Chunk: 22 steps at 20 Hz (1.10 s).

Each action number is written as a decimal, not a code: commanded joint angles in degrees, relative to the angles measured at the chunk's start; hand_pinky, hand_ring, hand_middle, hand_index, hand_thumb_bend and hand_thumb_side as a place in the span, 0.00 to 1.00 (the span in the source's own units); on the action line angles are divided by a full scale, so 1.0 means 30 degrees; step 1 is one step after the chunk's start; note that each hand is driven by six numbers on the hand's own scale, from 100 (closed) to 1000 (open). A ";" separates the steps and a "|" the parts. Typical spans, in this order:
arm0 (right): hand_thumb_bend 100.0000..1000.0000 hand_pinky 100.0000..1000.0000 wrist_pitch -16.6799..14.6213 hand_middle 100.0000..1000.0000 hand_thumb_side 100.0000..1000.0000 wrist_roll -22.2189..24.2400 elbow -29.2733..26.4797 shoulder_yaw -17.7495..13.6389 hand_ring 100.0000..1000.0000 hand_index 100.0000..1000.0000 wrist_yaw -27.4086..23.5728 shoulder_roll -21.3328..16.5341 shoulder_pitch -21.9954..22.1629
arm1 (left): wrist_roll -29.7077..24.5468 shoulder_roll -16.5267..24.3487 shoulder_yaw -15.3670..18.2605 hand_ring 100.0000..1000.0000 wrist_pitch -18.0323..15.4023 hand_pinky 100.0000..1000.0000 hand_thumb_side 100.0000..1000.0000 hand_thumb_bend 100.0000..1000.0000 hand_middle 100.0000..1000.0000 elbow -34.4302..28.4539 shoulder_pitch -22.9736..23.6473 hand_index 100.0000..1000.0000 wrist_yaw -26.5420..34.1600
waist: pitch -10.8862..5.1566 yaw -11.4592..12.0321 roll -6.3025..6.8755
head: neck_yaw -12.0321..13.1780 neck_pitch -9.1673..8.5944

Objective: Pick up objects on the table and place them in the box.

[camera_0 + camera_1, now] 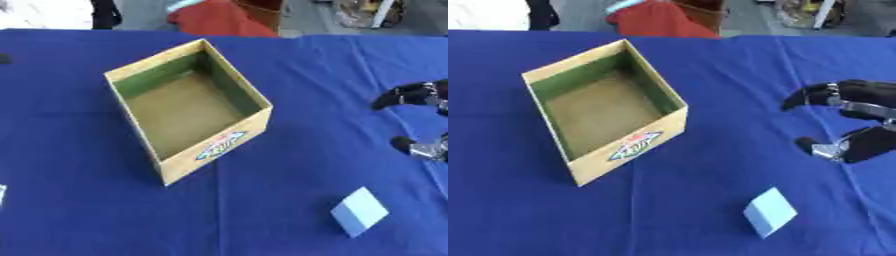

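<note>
An open cardboard box (250,125) with a green and brown inside stands left of centre on the blue table; nothing shows inside it. A small pale blue block (769,212) lies on the cloth near the front right. My right hand (861,120) hovers at the right edge, above and behind the block, fingers and thumb spread apart with nothing between them. The left hand just peeks in at the left edge.
A blue cloth (306,75) covers the whole table. A small white thing (2,192) peeks in at the left edge. A red object (214,20) and other clutter sit beyond the far edge.
</note>
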 commanded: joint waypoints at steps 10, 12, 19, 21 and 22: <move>0.17 0.82 -0.0997 0.86 0.52 -0.0442 0.0247 0.0910 0.85 0.93 -0.1018 -0.1369 0.0392 | -0.0052 0.0650 -0.0027 0.78 0.0156 0.53 0.90 0.07 0.64 -0.0317 0.0032 0.71 -0.0034 | -0.0563 -0.0190 -0.0115 | 0.0345 0.0617; 0.17 0.81 -0.1200 0.85 0.51 -0.0627 0.0170 0.1037 0.83 0.93 -0.1118 -0.1424 0.0491 | -0.0066 0.0652 -0.0043 0.78 0.0187 0.53 0.90 0.07 0.64 -0.0317 0.0064 0.71 -0.0024 | -0.0610 -0.0208 -0.0128 | 0.0348 0.0701; 0.18 0.80 -0.1857 0.84 0.52 -0.1890 0.0061 0.1568 0.83 0.92 -0.0677 -0.1475 0.0860 | -0.0097 0.0671 -0.0083 0.78 0.0220 0.53 0.90 0.07 0.64 -0.0317 0.0108 0.71 0.0035 | -0.0767 -0.0140 -0.0163 | 0.0345 0.0809; 0.22 0.80 -0.1960 0.84 0.50 -0.2295 0.0057 0.1729 0.83 0.92 -0.0658 -0.1385 0.0911 | -0.0109 0.0665 -0.0094 0.78 0.0235 0.53 0.90 0.07 0.64 -0.0317 0.0123 0.71 0.0052 | -0.0807 -0.0120 -0.0171 | 0.0315 0.0811; 0.18 0.80 -0.2004 0.84 0.53 -0.2445 0.0060 0.1806 0.83 0.92 -0.0644 -0.1362 0.0948 | -0.0113 0.0666 -0.0096 0.78 0.0238 0.53 0.90 0.07 0.64 -0.0317 0.0129 0.71 0.0059 | -0.0822 -0.0110 -0.0172 | 0.0311 0.0812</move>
